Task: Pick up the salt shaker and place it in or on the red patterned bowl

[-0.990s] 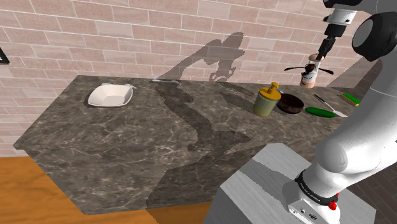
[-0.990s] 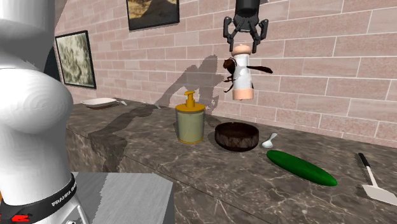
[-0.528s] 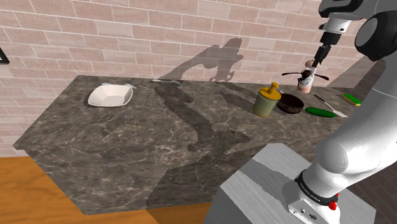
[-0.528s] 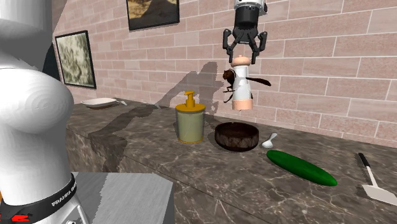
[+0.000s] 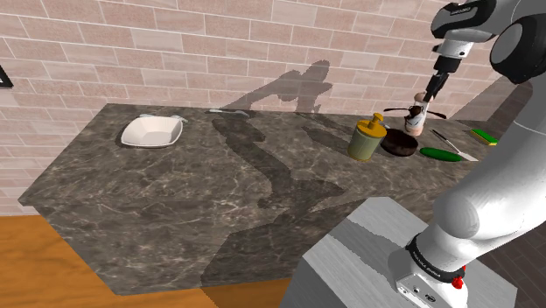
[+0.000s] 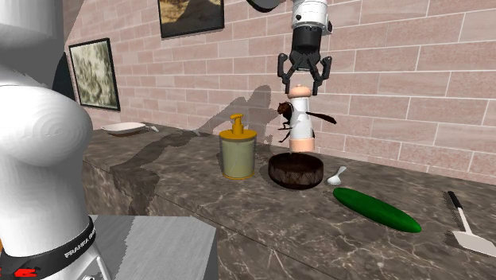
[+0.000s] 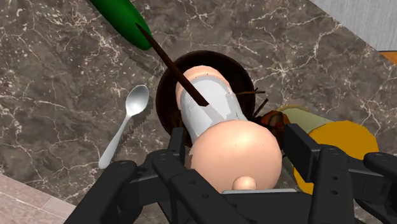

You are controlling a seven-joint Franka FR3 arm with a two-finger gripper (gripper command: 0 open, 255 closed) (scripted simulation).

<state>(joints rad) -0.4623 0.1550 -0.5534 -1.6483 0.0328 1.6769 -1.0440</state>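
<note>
The gripper [image 6: 302, 82] clasps the salt shaker [image 6: 301, 123] by its cap, upright just above the dark bowl [image 6: 296, 173] (a spoon [image 6: 337, 175] lies beside it) near the counter's [image 6: 270, 219] back edge.

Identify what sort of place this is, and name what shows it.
Probably a home kitchen: a dark marbled countertop along a brick wall, with a spoon, a cucumber and a spatula lying on it.

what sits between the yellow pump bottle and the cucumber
The dark bowl, plain in the second exterior view. The gripper holds the salt shaker over it.
</note>
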